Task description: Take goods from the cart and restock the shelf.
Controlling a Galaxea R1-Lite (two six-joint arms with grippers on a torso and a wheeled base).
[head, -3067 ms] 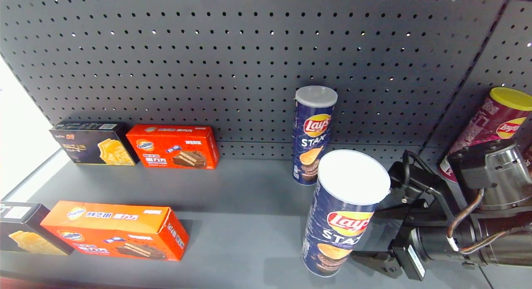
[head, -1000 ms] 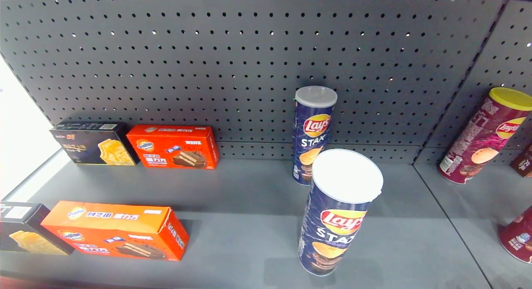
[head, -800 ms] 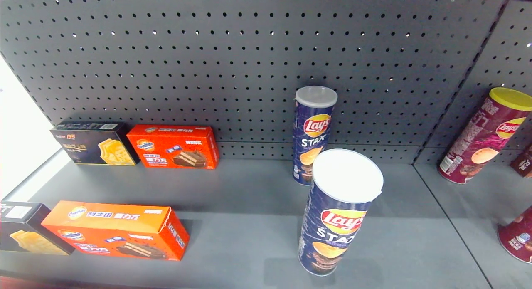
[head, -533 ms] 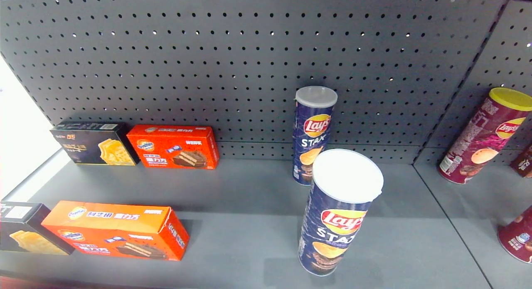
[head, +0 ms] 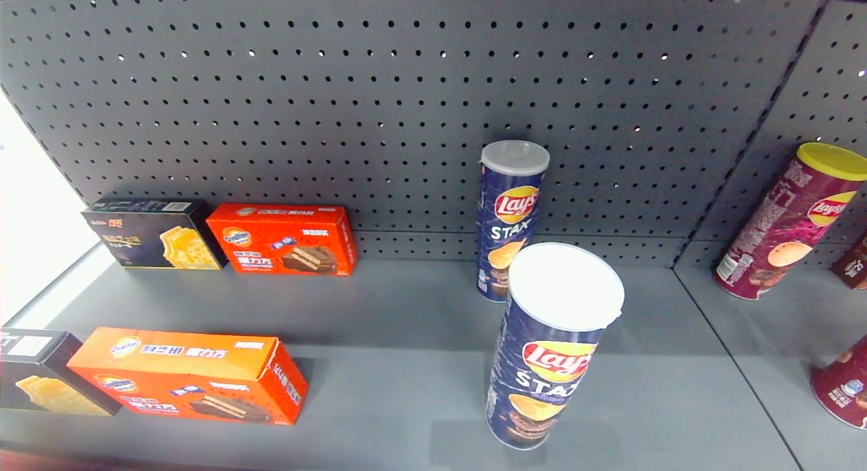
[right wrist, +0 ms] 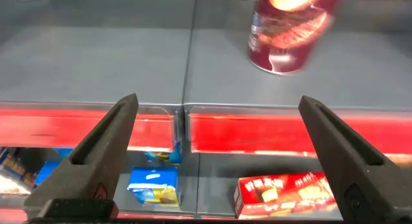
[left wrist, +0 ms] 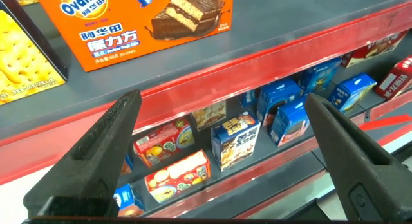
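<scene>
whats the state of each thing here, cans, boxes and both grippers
front blue can: upright, lid on, not held
back blue can: upright, lid on
maroon can: standing, yellow lid on
front orange box: closed
back orange box: closed
left gripper: open, empty
right gripper: open, empty

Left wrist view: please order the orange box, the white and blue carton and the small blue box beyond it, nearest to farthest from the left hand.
1. Orange box, upper shelf front, just beyond the left hand.
2. White and blue carton, lower shelf.
3. Small blue box, farther along that shelf.
</scene>
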